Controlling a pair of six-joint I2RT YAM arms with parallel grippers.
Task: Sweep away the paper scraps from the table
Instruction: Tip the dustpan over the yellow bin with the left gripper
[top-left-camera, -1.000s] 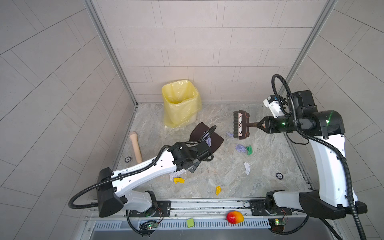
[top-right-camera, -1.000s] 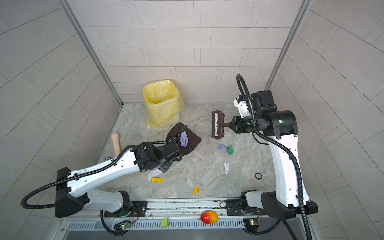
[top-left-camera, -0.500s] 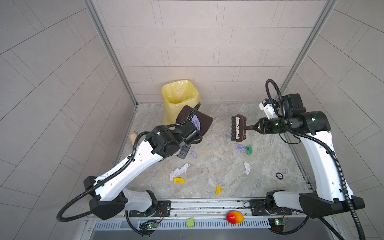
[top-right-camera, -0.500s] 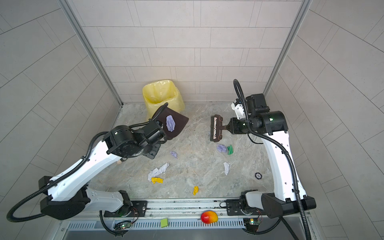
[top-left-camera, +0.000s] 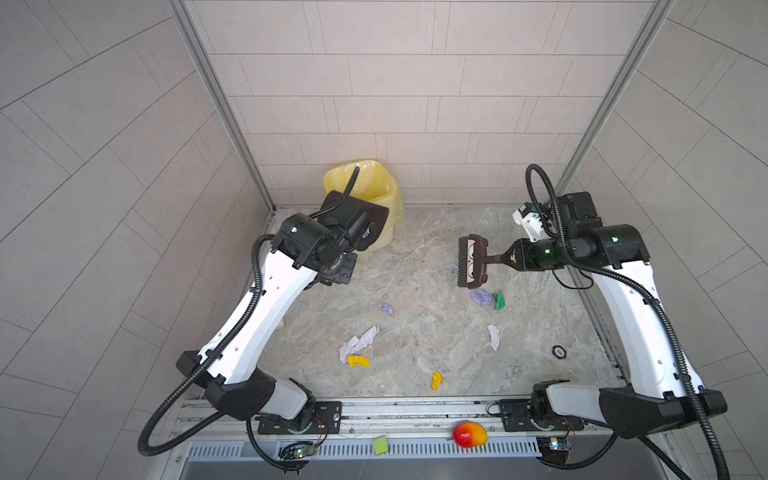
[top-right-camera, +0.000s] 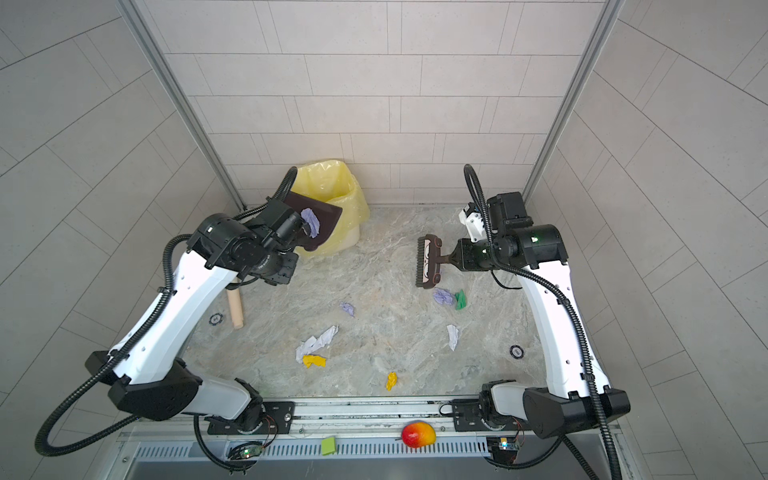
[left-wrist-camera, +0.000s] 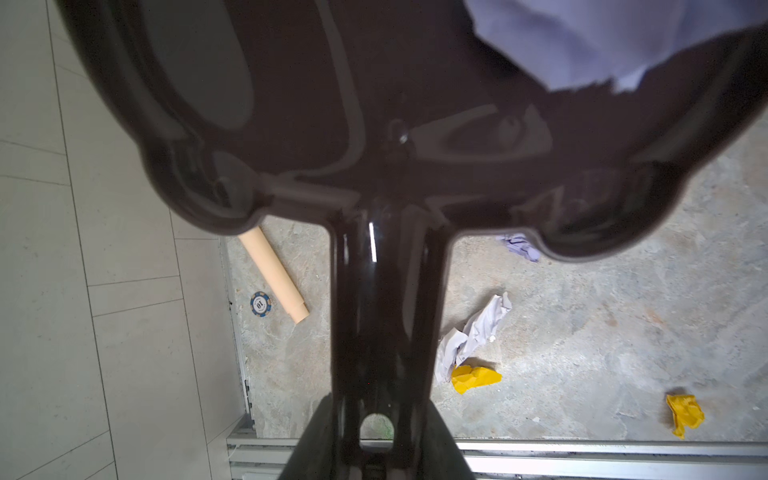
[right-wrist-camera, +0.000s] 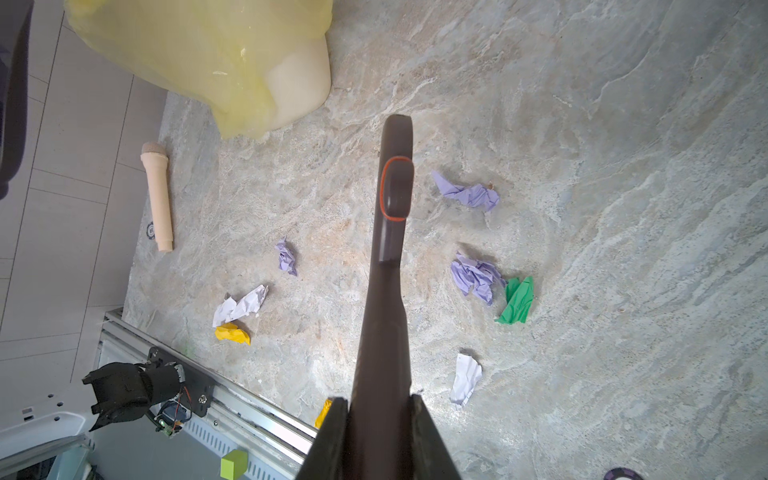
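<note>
in both top views, crumpled paper scraps (top-left-camera: 359, 340) lie scattered across the marble desk (top-left-camera: 415, 232). they look light and soft, so they are better pushed with bristles than pinched. the left arm reaches back and tilts a dark dustpan (top-right-camera: 326, 216), carrying one lavender scrap (top-right-camera: 311, 220), over the yellow-lined bin (top-right-camera: 332, 178). the right arm, elbow bent, holds a brush (top-left-camera: 471, 262) level, seemingly off the desk.

left wrist view: the left pincer (left-wrist-camera: 376, 411) clenches the dustpan handle.

right wrist view: the right pincer (right-wrist-camera: 378, 411) clenches the brush handle.

Crumpled paper scraps (top-left-camera: 359, 341), lavender/white/yellow + 1 green, lie scattered mid grey-beige marble table (top-left-camera: 415, 249); approx. eight, maybe more.
</note>
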